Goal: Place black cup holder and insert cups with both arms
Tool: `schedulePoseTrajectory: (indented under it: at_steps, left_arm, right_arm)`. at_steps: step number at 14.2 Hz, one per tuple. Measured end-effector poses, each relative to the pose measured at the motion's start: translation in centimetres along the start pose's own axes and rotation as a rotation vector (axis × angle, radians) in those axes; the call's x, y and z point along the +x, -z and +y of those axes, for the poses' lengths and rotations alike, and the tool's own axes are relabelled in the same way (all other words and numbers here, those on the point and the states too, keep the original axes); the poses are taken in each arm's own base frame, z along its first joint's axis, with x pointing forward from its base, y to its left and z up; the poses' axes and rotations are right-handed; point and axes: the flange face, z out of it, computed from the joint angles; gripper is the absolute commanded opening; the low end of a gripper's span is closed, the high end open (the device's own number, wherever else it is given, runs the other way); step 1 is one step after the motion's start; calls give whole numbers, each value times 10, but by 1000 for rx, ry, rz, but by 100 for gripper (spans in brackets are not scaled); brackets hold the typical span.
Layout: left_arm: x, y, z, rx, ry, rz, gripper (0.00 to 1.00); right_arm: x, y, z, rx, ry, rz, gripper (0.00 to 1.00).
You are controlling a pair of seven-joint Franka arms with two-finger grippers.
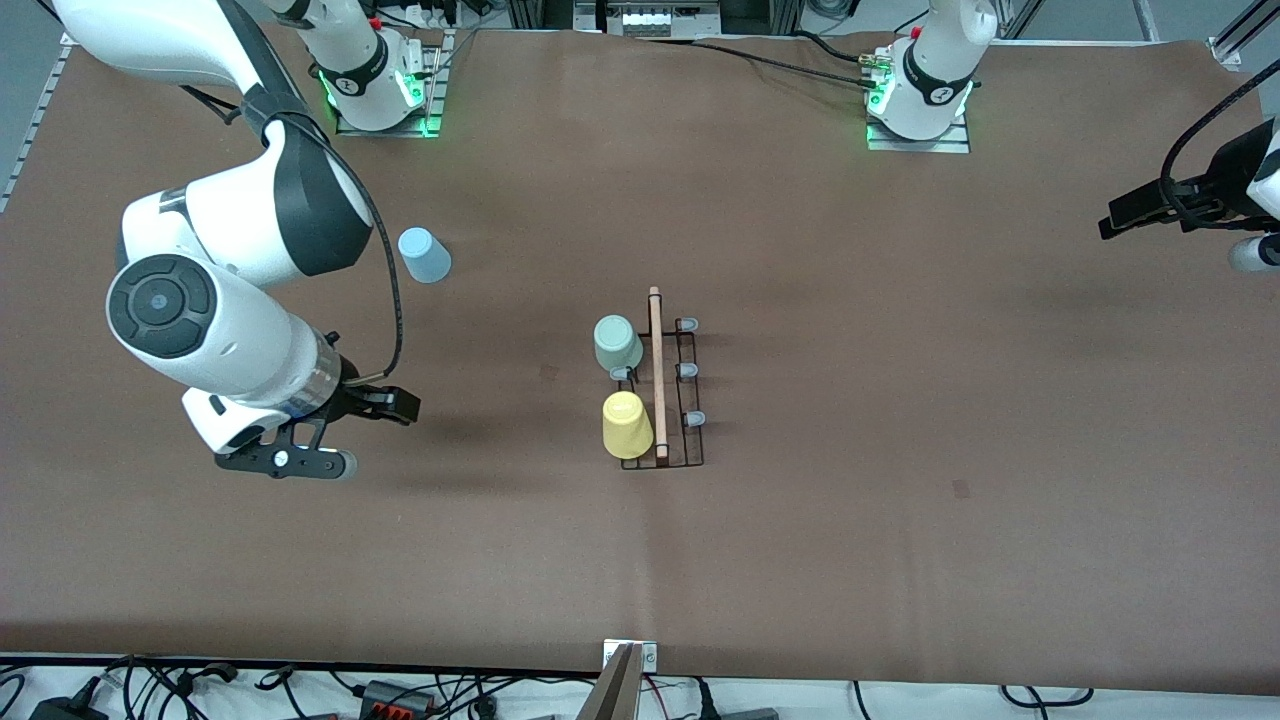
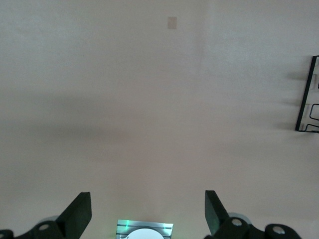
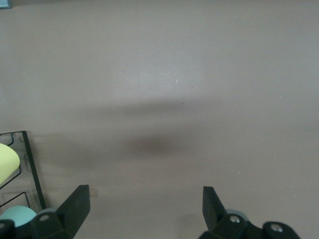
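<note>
The black cup holder point(image 1: 690, 400) stands at the middle of the table, its wooden rod on top. A mint green cup point(image 1: 618, 343) and a yellow cup point(image 1: 628, 425) sit on its pegs along the side toward the right arm's end. The yellow one is nearer the front camera. A light blue cup point(image 1: 424, 255) stands alone on the table nearer the right arm's base. My right gripper point(image 1: 300, 455) hangs open and empty over bare table toward the right arm's end; its wrist view shows the holder point(image 3: 30, 164), yellow cup point(image 3: 7, 162) and mint cup point(image 3: 17, 215). My left gripper point(image 2: 148, 211) is open and empty.
Three grey-capped pegs point(image 1: 688, 371) on the holder's side toward the left arm's end are bare. The left arm point(image 1: 1250, 200) shows only at the table's edge, and the holder's corner point(image 2: 306, 94) appears in its wrist view. Cables lie along the front edge.
</note>
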Motion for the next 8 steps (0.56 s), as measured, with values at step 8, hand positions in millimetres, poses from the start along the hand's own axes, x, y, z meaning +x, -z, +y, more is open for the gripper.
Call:
schedulePoseTrajectory:
  at_steps: [8]
  left_arm:
    - [0,0,0,0,0,0,100]
  right_arm:
    - [10,31,168,-7,-79,7,100]
